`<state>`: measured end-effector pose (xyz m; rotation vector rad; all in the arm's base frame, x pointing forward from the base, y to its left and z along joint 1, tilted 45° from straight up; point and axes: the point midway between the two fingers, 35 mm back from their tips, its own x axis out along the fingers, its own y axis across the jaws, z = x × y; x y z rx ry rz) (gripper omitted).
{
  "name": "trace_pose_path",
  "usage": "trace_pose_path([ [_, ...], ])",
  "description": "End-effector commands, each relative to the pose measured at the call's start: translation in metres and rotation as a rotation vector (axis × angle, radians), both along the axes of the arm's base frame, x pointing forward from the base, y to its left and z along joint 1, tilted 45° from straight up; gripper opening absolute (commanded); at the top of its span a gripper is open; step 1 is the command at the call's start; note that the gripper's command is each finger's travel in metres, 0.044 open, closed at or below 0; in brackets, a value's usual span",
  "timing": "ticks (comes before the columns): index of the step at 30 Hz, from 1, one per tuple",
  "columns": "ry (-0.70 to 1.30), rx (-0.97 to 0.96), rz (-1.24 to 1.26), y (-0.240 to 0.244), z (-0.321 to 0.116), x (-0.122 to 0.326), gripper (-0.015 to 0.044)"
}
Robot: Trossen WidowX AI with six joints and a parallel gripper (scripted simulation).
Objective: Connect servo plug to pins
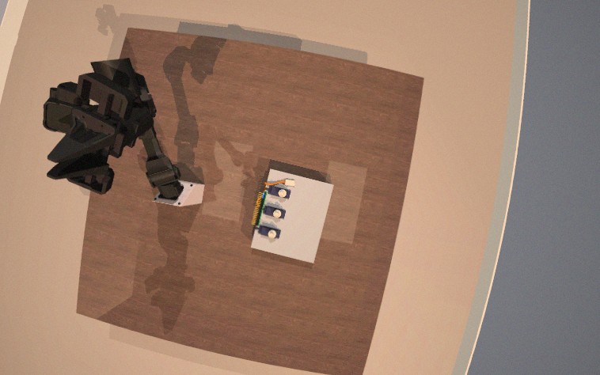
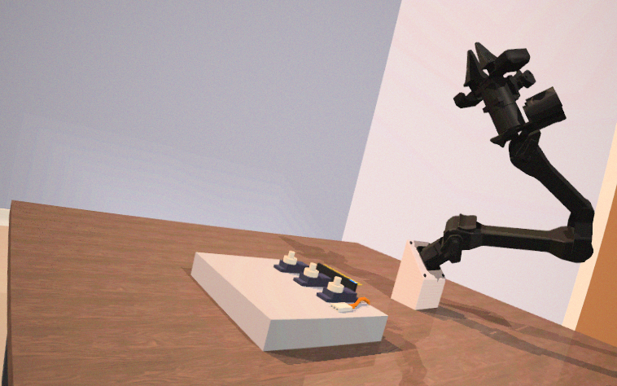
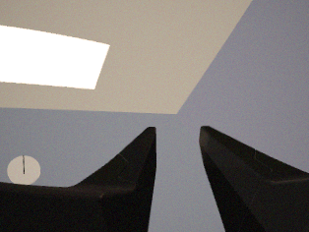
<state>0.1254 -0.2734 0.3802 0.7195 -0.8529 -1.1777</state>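
The pale plug (image 1: 290, 182) (image 2: 341, 307) lies on top of the light grey holder (image 1: 301, 221) (image 2: 255, 277), beside the end servo (image 1: 285, 192) (image 2: 336, 293). Its orange lead (image 1: 275, 182) (image 2: 361, 300) bends round toward the pin side. The row of golden pins (image 1: 256, 212) sticks out along the holder edge facing the arm base. A small blue mark (image 1: 263, 195) (image 2: 352, 282) shows near one end of the row; the dot is too small to tell. My gripper (image 1: 48, 166) (image 2: 473, 47) (image 3: 177, 134) is partly open and empty, high up and far from the holder, fingers pointing upward.
Two more dark servos (image 1: 275, 213) (image 1: 268, 232) with cream horns stand in a line along the pin side. The white arm base (image 1: 192, 194) (image 2: 416, 282) stands on the wooden table (image 1: 309, 110) (image 2: 113, 255). The wrist view shows only my gripper fingers, ceiling, walls, a lamp and a round clock.
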Motion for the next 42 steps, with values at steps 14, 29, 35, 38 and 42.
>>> trace_pose_path([
  [14,0.349,-0.109,0.416,0.063,-0.018,0.099,0.0115],
  [29,0.605,-0.339,0.777,0.151,-0.033,0.162,0.0115],
  [35,0.689,-0.467,0.915,0.192,-0.04,0.177,0.0115],
  [38,0.726,-0.538,0.981,0.214,-0.043,0.183,0.0115],
  [42,0.768,-0.64,1.067,0.243,-0.048,0.187,0.0115],
])
